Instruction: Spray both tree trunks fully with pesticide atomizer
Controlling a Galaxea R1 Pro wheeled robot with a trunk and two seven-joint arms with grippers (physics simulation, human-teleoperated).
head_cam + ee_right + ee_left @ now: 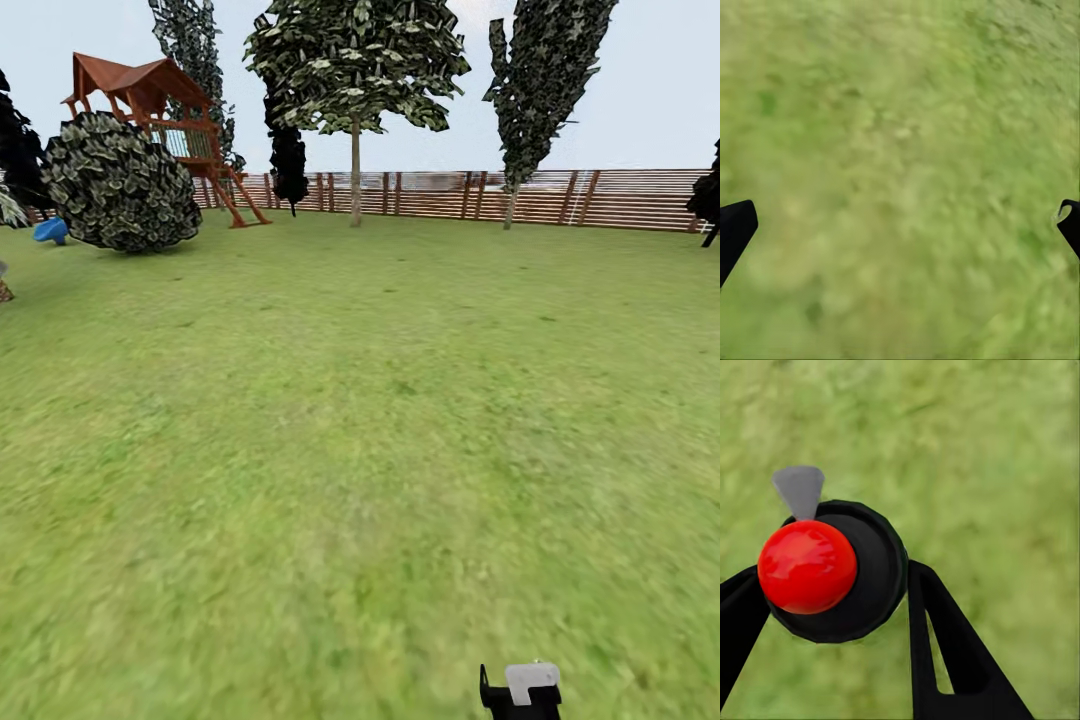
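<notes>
The pesticide atomizer (862,585) is seen end-on in the left wrist view: a round black body with a glossy red ball on it and a grey nozzle tip. My left gripper (832,581) is shut on it, its black fingers (945,645) pressed to both sides, above blurry green grass. My right gripper (904,221) is open wide over bare grass floor (900,150), with nothing between its fingers. A grey-white fingertip of a gripper (530,682) pokes in at the head view's bottom edge. One tree (355,60) with a broad green crown and a pale trunk (355,175) stands far ahead by the fence.
The lawn (360,420) stretches open up to a brown slatted fence (600,198). At the far left stand a round dark bush (120,182) and a wooden play tower (150,95). Narrow dark trees (540,80) rise along the fence.
</notes>
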